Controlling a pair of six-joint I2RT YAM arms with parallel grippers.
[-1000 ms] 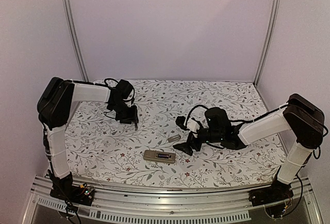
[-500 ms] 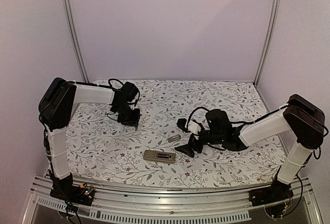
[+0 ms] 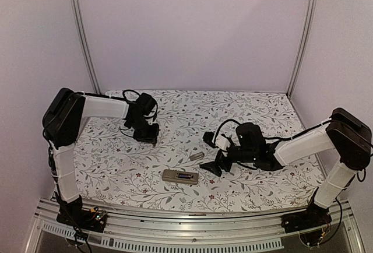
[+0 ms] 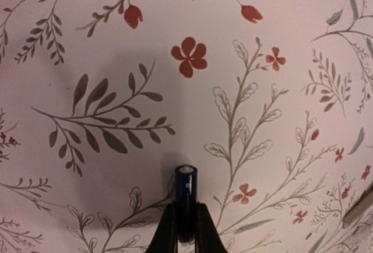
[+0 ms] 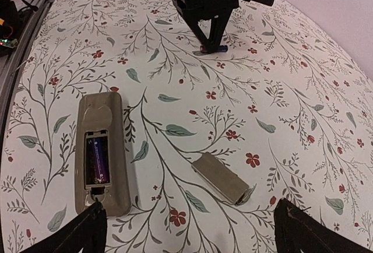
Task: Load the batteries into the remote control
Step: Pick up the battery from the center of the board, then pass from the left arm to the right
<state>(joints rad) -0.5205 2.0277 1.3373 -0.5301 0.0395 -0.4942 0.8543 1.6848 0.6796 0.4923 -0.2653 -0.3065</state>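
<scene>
The left hand (image 4: 185, 224) is clamping 1 battery (image 4: 186, 188) by its end for carrying to the remote control (image 5: 102, 148), while the right hand (image 5: 189, 225) is hovering wide open and empty nearby.

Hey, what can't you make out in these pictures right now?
The remote: face turned down, hidden in every view.
The held battery: lower end covered by the left gripper, left wrist view.
The held battery, top view: too small, behind that gripper.
The right gripper: fingers cut off by the bottom edge, right wrist view.
</scene>
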